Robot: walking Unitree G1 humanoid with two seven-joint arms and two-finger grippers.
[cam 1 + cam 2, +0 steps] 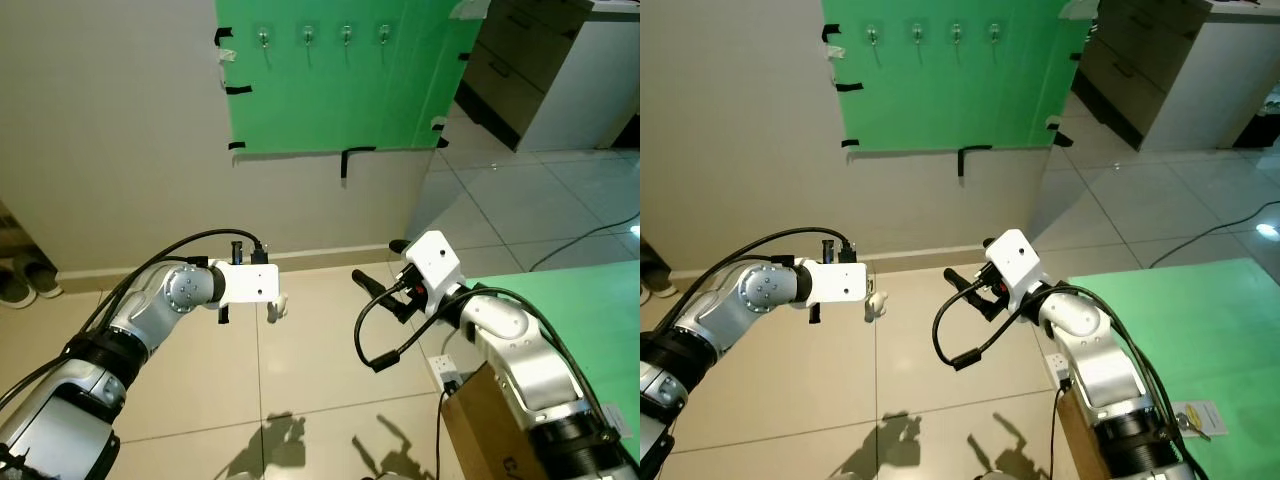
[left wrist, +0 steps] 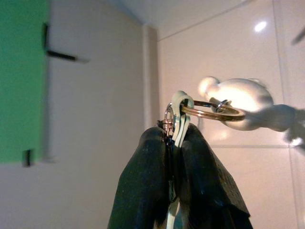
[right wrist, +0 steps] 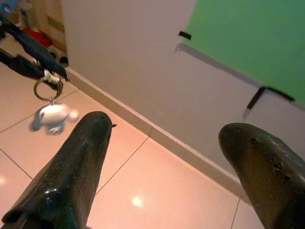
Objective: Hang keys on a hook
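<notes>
Because the hooks (image 1: 305, 36) are sitting high along the top edge of the green sheet (image 1: 330, 90) on the wall, the left gripper (image 2: 174, 143) is holding the keys (image 2: 209, 110) out in front, well below them. Its fingers are pinching the keys tight, so the little white charm (image 1: 276, 307) is dangling free. The right gripper (image 1: 380, 268) is waiting nearby with fingers spread wide, holding nothing.
</notes>
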